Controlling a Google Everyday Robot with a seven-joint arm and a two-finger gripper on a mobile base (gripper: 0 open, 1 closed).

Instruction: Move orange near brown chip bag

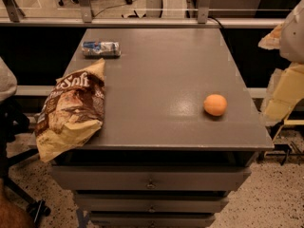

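Note:
The orange [215, 104] is a small round fruit lying on the grey table top [161, 70], near its right front corner. The brown chip bag [71, 110] is large and crinkled, with white lettering. It lies at the table's left front edge and hangs partly over it. A wide stretch of table separates the orange and the bag. My gripper [285, 91] shows as pale white and yellowish parts at the frame's right edge. It is beyond the table's right side, to the right of the orange and slightly above it, and holds nothing that I can see.
A small blue-silver can [100, 48] lies on its side at the back left of the table, behind the bag. Drawers [151, 182] sit under the table top. A chair [14, 127] stands at the left. A railing [152, 20] runs behind the table.

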